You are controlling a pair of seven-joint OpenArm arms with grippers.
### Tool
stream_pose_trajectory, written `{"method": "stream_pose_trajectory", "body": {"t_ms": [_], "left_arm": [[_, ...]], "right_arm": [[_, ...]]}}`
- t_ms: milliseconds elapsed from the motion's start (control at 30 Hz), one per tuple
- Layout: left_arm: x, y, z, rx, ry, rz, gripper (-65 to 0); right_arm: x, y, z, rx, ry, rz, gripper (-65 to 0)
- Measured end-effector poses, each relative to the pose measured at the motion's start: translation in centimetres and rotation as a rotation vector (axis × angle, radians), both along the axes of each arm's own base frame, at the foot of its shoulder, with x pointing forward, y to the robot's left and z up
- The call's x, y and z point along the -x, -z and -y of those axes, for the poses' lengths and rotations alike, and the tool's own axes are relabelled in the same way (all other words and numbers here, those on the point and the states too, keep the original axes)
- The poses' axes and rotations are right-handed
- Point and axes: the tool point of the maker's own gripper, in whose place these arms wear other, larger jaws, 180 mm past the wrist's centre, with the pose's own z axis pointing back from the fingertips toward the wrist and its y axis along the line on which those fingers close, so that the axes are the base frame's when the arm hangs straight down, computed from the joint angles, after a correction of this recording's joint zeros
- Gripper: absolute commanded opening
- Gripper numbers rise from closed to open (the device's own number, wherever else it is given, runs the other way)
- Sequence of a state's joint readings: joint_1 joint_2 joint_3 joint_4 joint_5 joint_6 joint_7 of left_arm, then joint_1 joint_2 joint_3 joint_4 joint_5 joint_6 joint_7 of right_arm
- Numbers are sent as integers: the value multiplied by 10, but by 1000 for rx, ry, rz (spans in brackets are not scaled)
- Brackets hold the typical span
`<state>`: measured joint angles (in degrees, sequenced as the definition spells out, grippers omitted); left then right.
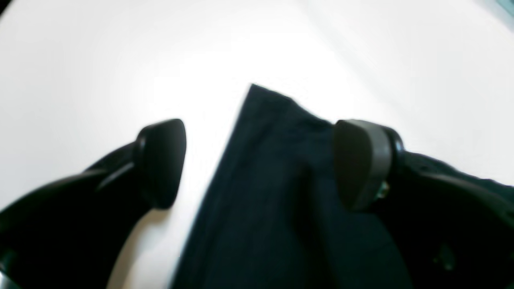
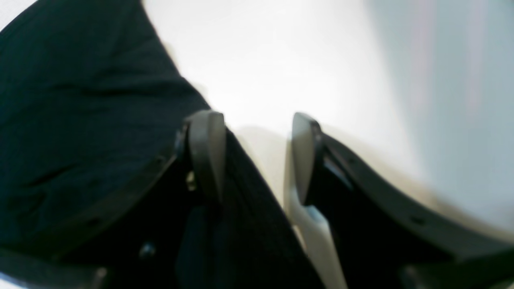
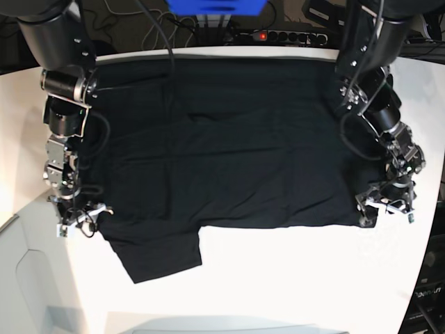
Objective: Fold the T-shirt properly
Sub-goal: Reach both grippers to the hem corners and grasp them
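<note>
The black T-shirt [image 3: 222, 160] lies spread, plain side up, on the white table [image 3: 292, 278], with one sleeve [image 3: 156, 254] sticking out at the front left. My left gripper [image 3: 386, 209] is at the shirt's front right corner. In the left wrist view it [image 1: 261, 164] is open, with the shirt's corner [image 1: 273, 168] lying between the fingers. My right gripper [image 3: 82, 216] is at the shirt's left edge near the sleeve. In the right wrist view it [image 2: 257, 156] is open over the cloth edge [image 2: 80, 100], one finger [image 2: 207, 152] above the cloth.
A power strip [image 3: 278, 35], cables and a blue object [image 3: 215, 5] sit behind the table's far edge. Bare white table runs along the front. The table's left edge and grey floor [image 2: 461, 100] show in the right wrist view.
</note>
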<state>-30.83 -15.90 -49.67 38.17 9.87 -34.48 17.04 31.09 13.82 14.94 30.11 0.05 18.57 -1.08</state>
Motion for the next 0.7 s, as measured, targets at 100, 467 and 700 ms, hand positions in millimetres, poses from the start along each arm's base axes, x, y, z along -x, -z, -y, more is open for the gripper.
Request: {"method": "stream_pose_trajectory", "body": {"t_ms": [100,467,700], "left_arm": [[-6,0,-2,-6,30,-26,-102],[-17,1,-1,5,-17,-40,-102],[-8,28,-6,2,-115,-41,-102]], "right_arm": [[0,1,-1,12,-13,-4,-379],[7,7,-10,34,-51,6,-381],[11,11,-10,35,-50,10,-381]]}}
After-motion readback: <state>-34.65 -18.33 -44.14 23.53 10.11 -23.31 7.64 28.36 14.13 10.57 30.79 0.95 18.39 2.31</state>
